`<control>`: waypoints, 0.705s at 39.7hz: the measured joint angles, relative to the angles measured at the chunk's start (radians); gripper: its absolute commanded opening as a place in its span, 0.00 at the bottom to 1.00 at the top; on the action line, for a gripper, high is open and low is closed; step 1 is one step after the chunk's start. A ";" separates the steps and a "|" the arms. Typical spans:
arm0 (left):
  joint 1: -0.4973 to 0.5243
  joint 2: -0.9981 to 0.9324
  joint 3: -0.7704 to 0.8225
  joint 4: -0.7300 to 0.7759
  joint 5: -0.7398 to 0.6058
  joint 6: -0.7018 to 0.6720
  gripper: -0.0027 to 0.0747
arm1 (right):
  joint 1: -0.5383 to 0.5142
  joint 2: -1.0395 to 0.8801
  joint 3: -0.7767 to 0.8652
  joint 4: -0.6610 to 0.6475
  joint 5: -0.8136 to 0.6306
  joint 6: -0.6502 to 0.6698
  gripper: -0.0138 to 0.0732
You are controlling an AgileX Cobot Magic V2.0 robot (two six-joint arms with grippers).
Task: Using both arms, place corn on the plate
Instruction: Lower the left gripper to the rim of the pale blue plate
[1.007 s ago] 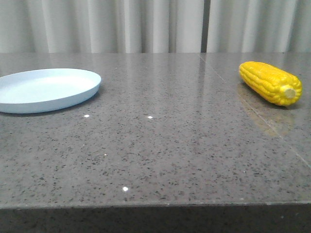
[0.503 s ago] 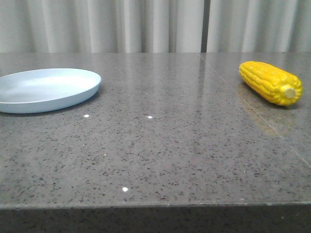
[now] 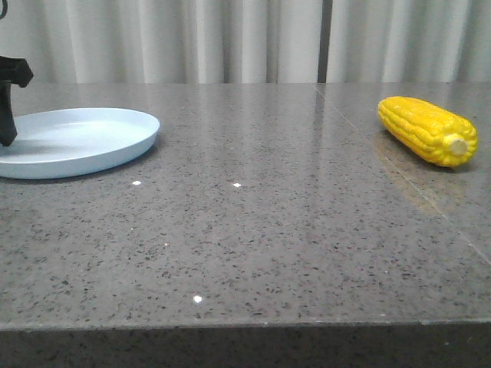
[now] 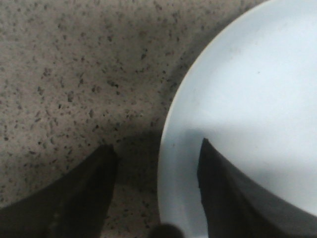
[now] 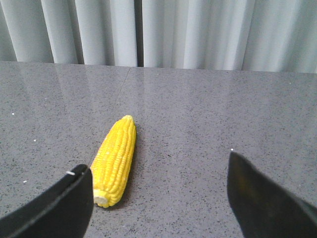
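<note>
Left tool [image 4: 156, 163] has newly arrived, open astride the plate [image 3: 115, 146] rim at the worktop's [image 3: 268, 230] left edge; right tool [image 5: 158, 193], open, should centre on the corn [image 5: 116, 158].

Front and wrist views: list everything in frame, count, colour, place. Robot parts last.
plate: 1, pale blue-white, far left of the table, nothing on it
corn: 1, bright yellow, pale stub end towards the camera, lying far right on the table, apart from the plate
table: 1, grey speckled stone, glossy, seam running along the right side
curtain: pale grey pleats, behind the table
left hand: 1, black, open, fingers straddling the plate's rim
right hand: 1, black, open, facing the corn, not touching it
</note>
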 measured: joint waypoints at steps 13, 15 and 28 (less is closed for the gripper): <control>-0.014 0.009 -0.003 -0.012 -0.023 -0.003 0.01 | 0.000 0.000 0.000 0.000 0.000 0.000 0.83; -0.014 0.009 -0.005 -0.023 -0.021 -0.010 0.01 | 0.000 0.000 0.000 0.000 0.000 0.000 0.83; -0.064 -0.062 -0.007 -0.248 0.024 0.013 0.01 | 0.000 0.000 0.000 0.000 0.000 0.000 0.83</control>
